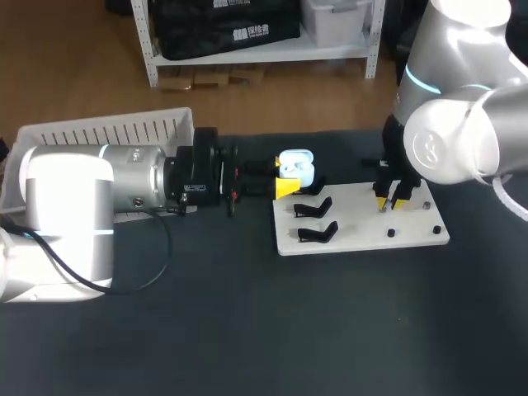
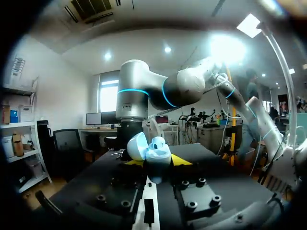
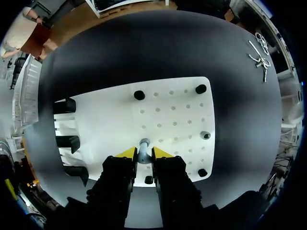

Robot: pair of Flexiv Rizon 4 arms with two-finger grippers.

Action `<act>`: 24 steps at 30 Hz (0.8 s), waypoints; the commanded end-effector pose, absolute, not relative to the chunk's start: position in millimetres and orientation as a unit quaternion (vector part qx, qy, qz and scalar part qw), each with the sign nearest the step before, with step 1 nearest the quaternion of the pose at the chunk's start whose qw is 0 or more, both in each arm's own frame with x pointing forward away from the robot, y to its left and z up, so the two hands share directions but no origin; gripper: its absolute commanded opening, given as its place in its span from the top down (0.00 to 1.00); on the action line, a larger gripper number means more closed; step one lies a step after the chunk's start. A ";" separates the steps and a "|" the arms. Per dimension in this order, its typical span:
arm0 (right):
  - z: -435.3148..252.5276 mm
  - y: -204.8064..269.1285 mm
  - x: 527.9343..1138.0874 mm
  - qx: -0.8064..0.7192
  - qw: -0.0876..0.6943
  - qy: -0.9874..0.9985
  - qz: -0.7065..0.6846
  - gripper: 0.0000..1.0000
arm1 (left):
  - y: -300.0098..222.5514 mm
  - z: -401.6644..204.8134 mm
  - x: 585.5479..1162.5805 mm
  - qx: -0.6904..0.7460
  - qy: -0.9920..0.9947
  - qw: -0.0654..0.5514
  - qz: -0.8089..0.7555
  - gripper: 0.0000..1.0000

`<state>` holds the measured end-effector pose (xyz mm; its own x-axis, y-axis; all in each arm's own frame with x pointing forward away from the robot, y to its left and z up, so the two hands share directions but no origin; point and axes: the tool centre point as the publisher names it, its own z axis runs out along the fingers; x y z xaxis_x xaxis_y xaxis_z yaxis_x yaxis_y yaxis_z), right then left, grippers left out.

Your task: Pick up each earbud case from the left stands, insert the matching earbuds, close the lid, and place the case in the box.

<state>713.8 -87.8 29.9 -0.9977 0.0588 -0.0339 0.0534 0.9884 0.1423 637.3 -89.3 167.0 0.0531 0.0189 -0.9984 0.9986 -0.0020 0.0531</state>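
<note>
Left gripper (image 1: 282,176) grasps the open case (image 1: 296,167), lid up for loading; right gripper (image 3: 144,154) pinches an earbud (image 3: 144,143) off the board (image 3: 168,112)

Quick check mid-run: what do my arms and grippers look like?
The left arm and right arm are rounded silver-white tubes with cyan rings. The left gripper and right gripper are black with yellow tips. A black cable trails off the left arm.
</note>
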 end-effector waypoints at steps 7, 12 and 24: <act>77.5 -91.5 698.7 0.042 0.035 0.996 0.071 1.00 | -89.8 166.2 638.2 0.518 0.490 0.509 -0.482 1.00; 119.2 -90.8 689.6 0.058 0.024 0.996 0.061 1.00 | -89.8 166.2 638.2 0.518 0.490 0.509 -0.482 1.00; 238.3 -49.4 645.9 0.022 0.083 0.994 0.072 1.00 | -89.8 166.2 638.2 0.518 0.490 0.509 -0.482 1.00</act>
